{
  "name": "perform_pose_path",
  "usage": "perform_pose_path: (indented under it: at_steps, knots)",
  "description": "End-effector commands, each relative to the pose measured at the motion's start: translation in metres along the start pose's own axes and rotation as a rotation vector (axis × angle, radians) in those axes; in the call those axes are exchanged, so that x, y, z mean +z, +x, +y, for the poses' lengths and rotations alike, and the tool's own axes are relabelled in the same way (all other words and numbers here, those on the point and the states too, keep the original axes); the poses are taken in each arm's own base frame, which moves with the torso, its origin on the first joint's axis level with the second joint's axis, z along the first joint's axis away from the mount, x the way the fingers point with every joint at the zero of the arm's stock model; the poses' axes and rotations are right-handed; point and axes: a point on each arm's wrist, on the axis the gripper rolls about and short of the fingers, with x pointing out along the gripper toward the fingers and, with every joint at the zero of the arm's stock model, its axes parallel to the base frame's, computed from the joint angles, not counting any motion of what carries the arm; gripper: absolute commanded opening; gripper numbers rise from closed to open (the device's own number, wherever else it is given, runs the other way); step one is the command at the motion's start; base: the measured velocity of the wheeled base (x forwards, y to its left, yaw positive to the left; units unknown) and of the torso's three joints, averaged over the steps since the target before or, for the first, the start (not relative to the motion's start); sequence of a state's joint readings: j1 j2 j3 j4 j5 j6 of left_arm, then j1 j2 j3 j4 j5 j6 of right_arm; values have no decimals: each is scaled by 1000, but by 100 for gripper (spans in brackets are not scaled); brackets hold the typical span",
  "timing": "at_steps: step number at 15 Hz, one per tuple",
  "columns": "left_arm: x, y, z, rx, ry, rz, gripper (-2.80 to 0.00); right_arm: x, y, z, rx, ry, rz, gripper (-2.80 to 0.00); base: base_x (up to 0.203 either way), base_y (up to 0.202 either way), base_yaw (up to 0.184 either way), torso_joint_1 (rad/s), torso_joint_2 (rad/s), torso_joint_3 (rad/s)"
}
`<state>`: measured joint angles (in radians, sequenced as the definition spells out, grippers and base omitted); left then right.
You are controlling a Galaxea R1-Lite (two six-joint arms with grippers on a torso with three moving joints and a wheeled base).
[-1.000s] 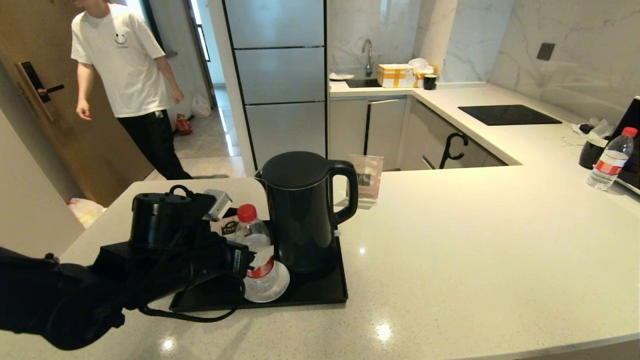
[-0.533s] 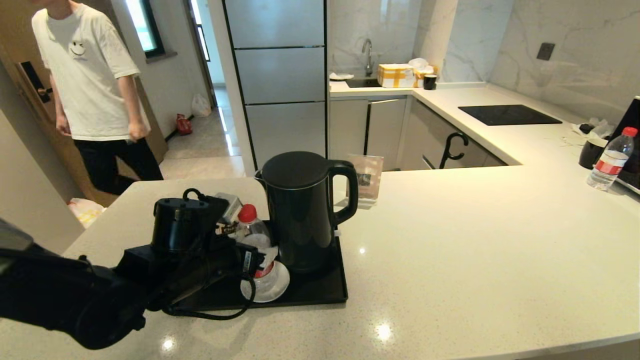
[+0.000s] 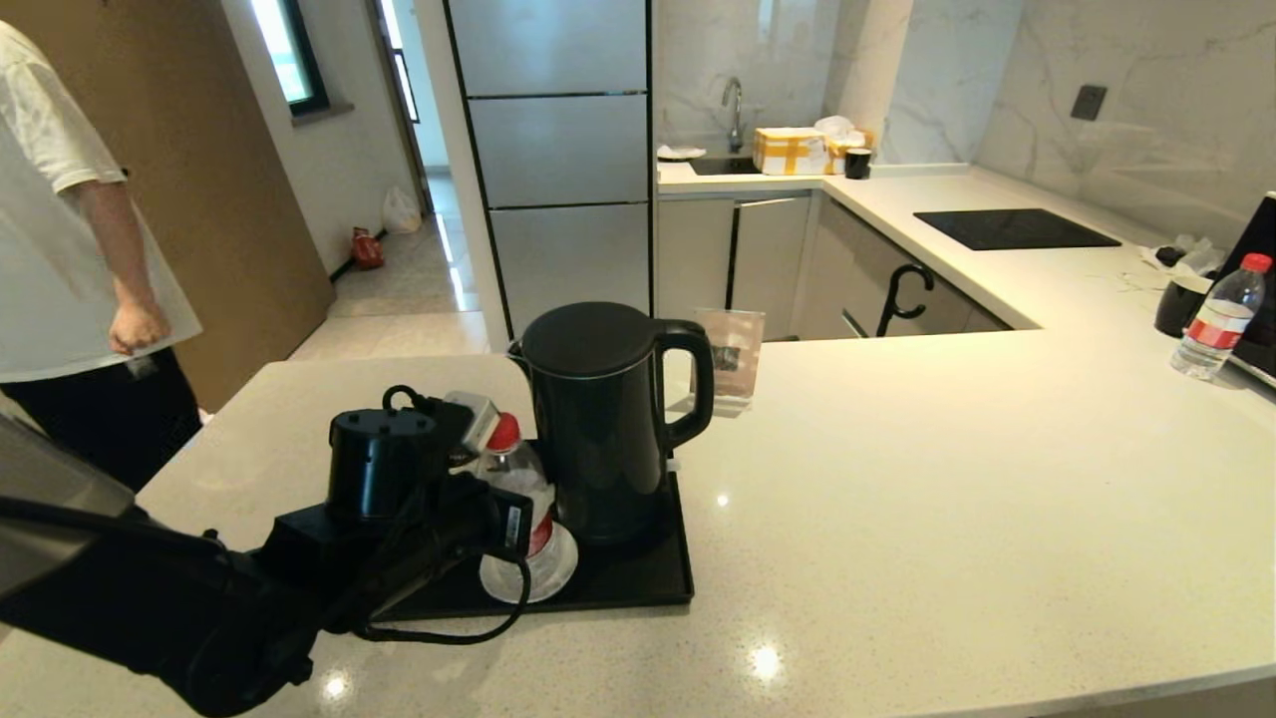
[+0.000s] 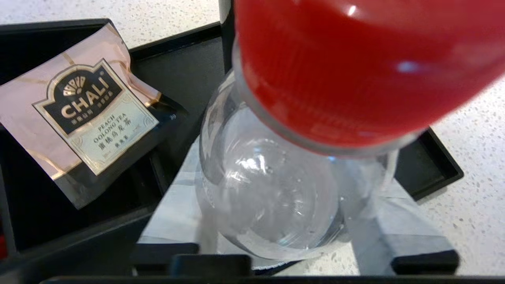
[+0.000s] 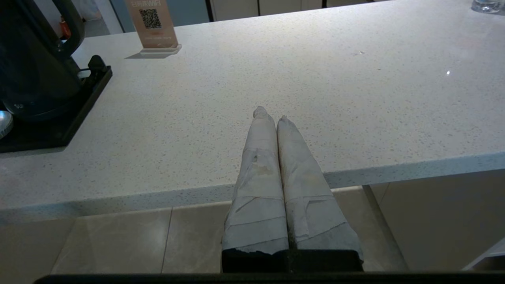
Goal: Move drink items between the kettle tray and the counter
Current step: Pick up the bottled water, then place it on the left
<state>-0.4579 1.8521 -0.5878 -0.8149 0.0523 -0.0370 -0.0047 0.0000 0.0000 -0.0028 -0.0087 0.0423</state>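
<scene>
1. Since a second ago the left arm has pushed further in from the lower left of the head view, the bottle still leans away from the kettle, and the guy in the white tee has slid off to the left edge.
2. Counter (image 3: pixel 947 479): pale speckled stone filling most of the lower frame, wrapping round to the upper right.
3. Kettle tray (image 3: pixel 638 583): flat black tray, lower middle of the head view, sitting on the counter.
4. Kettle (image 3: pixel 598 419): tall matte black, middle of the frame, standing on the tray's right half with its handle to the right.
5. Left gripper (image 3: pixel 513 504): right at the bottle, left of the kettle. In the wrist view its taped fingers (image 4: pixel 398 232) sit on either side of the clear body, so it's pinching the bottle.
6. Right gripper (image 5: pixel 272 116): only in its own wrist view, parked low at the counter's front edge, fingers pressed together with nothing between them.
7. Water bottle (image 3: pixel 518 479): red cap, tilted, its base over the white disc (image 3: pixel 563 573) on the tray.
8. Second bottle (image 3: pixel 1214 319): far right edge, on the counter.
9. Tea sachet (image 4: pixel 75 118): pink, lying in the tray's black box.
</scene>
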Motion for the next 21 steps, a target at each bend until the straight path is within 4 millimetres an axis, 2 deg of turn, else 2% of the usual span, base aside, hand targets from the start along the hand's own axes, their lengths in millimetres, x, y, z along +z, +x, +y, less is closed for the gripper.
perform_pose_path:
  at_steps: [1,3,4,7,10,12,15,17,18,20,21]
  knots:
    - [-2,-2,0,-1,-1,6,-280,0,0,0,0,1,0,-280,0,0,0,0,0,0]
    - [-3,-6,0,0,-1,11,-280,0,0,0,0,1,0,-280,0,0,0,0,0,0]
    - [0,-17,1,2,-2,-7,-280,0,0,0,0,1,0,-280,0,0,0,0,0,0]
    - [27,-67,6,85,-20,-127,-280,0,0,0,0,1,0,-280,0,0,0,0,0,0]
    - [57,-103,16,282,-71,-170,-280,0,0,0,-1,1,0,-280,0,0,0,0,0,0]
    - [67,-125,33,413,-129,-185,-280,0,0,0,0,1,0,-280,0,0,0,0,0,0]
    - [65,-144,65,586,-202,-175,-280,0,0,0,0,1,1,-280,0,0,0,0,0,0]
    - [52,-151,98,718,-260,-136,-280,0,0,0,-2,1,0,-280,0,0,0,0,0,0]
    - [44,-154,109,732,-279,-112,-280,0,0,0,-2,1,0,-280,0,0,0,0,0,0]
    - [36,-153,118,708,-277,-78,-280,0,0,0,0,1,0,-280,0,0,0,0,0,0]
    - [30,-154,131,732,-288,-61,-280,0,0,0,0,1,0,-280,0,0,0,0,0,0]
